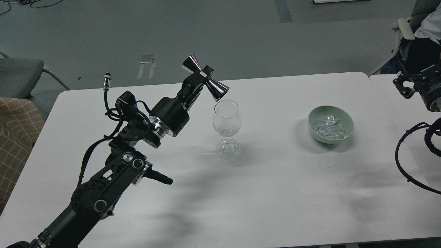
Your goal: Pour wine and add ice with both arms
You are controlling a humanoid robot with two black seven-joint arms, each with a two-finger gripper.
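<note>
Steel jigger (pixel 205 78) clamped in left tool (pixel 200 76), tilted above wine glass (pixel 226 120) mid-counter (pixel 275 193), right tool (pixel 411 84) state unclear.

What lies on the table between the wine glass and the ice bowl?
Nothing: head view shows bare white table between wine glass and green bowl of ice.

On the table (pixel 275 193): wine glass (pixel 226 127) just right of and below my left gripper (pixel 198 81), which clamps a jigger (pixel 205 78); bowl (pixel 330 124) holding ice (pixel 329 127) farther right, left of my right gripper (pixel 411 86).
</note>
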